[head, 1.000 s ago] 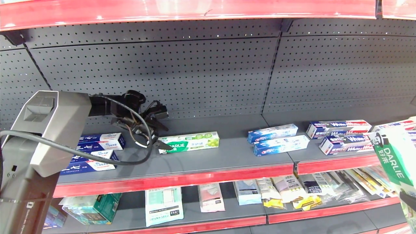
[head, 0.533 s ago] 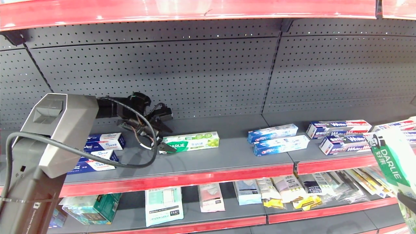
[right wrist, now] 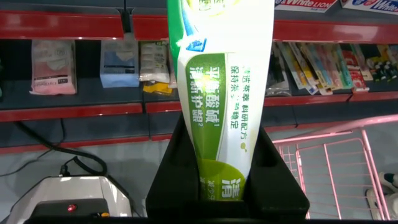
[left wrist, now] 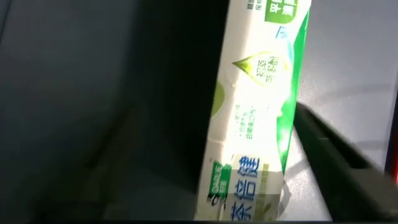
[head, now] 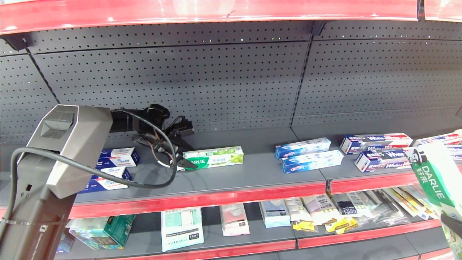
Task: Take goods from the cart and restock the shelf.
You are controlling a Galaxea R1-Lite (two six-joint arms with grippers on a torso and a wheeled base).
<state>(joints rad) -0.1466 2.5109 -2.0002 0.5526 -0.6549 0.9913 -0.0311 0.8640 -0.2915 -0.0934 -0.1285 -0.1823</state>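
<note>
2 pcs toothpaste: R fingers (right wrist: 280, 186) clamped on spare box (right wrist: 224, 93); L fingers (left wrist: 348, 162) apart astride shelved box (head: 216, 157), so close them to grip it.

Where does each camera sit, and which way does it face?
Head view: on the robot's head, facing forward and down at the shelf; the left arm shows, left gripper at a green box.
Left wrist view: on the left wrist, looking close along that green box; a dark edge of its gripper shows.
Right wrist view: on the right wrist, facing the lower shelves and pink cart; the right gripper holds a second green box.
Shared: the green box, in head and left wrist views.
</note>
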